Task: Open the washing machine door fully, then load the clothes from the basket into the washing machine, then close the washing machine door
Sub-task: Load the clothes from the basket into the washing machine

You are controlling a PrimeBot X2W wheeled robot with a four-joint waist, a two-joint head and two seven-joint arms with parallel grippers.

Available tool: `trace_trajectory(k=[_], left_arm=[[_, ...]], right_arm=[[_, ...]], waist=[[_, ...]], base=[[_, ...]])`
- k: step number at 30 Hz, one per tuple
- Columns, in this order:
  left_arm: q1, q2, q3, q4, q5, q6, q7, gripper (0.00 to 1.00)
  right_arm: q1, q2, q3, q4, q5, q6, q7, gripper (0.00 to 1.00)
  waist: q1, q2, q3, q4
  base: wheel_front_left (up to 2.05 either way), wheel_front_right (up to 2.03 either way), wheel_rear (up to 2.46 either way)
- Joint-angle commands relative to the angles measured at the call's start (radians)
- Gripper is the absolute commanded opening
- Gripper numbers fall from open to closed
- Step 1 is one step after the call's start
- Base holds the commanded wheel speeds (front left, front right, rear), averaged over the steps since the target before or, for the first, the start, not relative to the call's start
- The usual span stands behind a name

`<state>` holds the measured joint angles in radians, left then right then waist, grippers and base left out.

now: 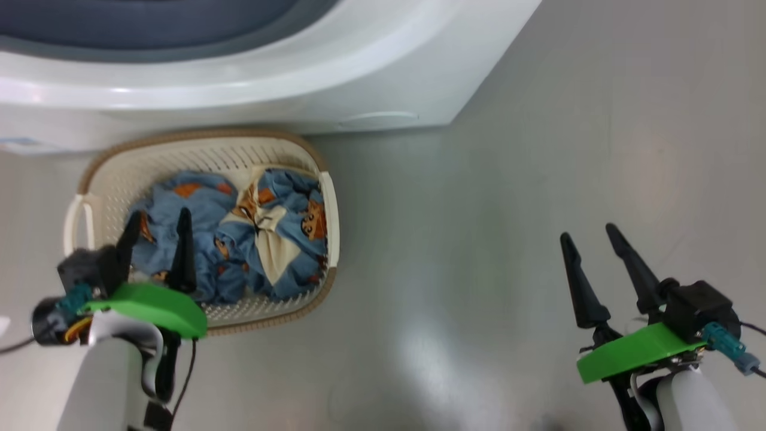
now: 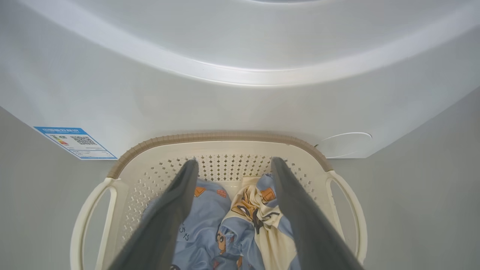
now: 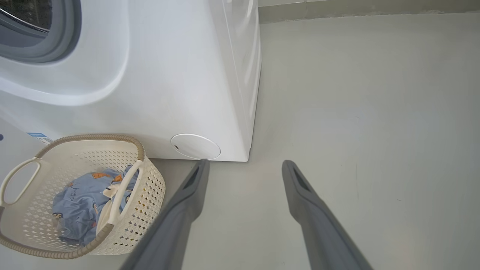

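The robot's left claw [image 1: 159, 214] hangs over the basket [image 1: 179, 157], its two dark fingers spread wide and gripping nothing. The clothes [image 1: 239, 239], a crumpled heap of light-blue fabric with cream patches and orange-brown cartoon prints, lie inside the basket directly beneath and between those fingers. Whether the tips touch the fabric cannot be told. Just beyond the left claw's fingertips, past the basket's brown rim, stands the white front of the washing machine [image 1: 299, 84]; the basket sits on the floor [image 1: 479, 239] close against it. A blue label sticker [image 2: 75, 142] shows on the machine's lower edge, ahead and to the left of this claw.

The right claw [image 1: 587, 232] is also wide apart and empty, poised above bare grey floor. The basket and clothes lie well apart from it, off to its left. Ahead of its left finger is the machine's near corner, with the round white filter cap [image 3: 195, 146] just beyond the fingertip. Higher on that side curves the grey gasket [image 3: 63, 37] of the machine's mouth.
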<state>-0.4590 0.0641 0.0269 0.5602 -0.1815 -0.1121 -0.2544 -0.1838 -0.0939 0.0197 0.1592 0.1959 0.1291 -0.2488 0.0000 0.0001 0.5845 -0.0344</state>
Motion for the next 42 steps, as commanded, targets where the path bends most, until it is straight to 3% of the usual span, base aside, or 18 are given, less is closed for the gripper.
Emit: trace_trajectory(k=[1, 16, 25, 38, 42], left_arm=[[-0.012, 0.034, 0.026, -0.001, 0.003, -0.004, -0.007, 1.0], [-0.21, 0.081, 0.024, 0.318, 0.005, -0.009, -0.007, 1.0], [-0.352, 0.127, 0.008, 0.52, 0.018, 0.018, 0.004, 1.0], [-0.477, 0.167, -0.04, 0.658, 0.049, 0.056, 0.089, 1.0], [-0.507, 0.182, -0.076, 0.676, 0.075, 0.05, 0.111, 1.0]], right_arm=[[0.002, -0.008, 0.021, -0.024, 0.003, 0.002, -0.011, 1.0], [-0.014, -0.007, 0.011, -0.061, -0.007, 0.002, -0.013, 1.0], [-0.022, -0.001, 0.008, -0.081, -0.011, 0.002, -0.013, 1.0], [-0.029, 0.009, 0.008, -0.093, -0.01, 0.002, -0.013, 1.0], [-0.033, 0.012, 0.009, -0.094, -0.011, 0.002, -0.013, 1.0]], waist=[[0.0, -0.0001, 0.055, -0.008], [0.0, -0.0001, 0.198, -0.017], [0.0, -0.0001, 0.275, -0.018], [0.0, -0.0001, 0.33, -0.026], [0.0, -0.0001, 0.343, -0.029]], base=[[0.0, 0.0, 0.0], [0.0, 0.0, 0.0], [0.0, 0.0, 0.0], [0.0, 0.0, 0.0], [0.0, 0.0, 0.0]])
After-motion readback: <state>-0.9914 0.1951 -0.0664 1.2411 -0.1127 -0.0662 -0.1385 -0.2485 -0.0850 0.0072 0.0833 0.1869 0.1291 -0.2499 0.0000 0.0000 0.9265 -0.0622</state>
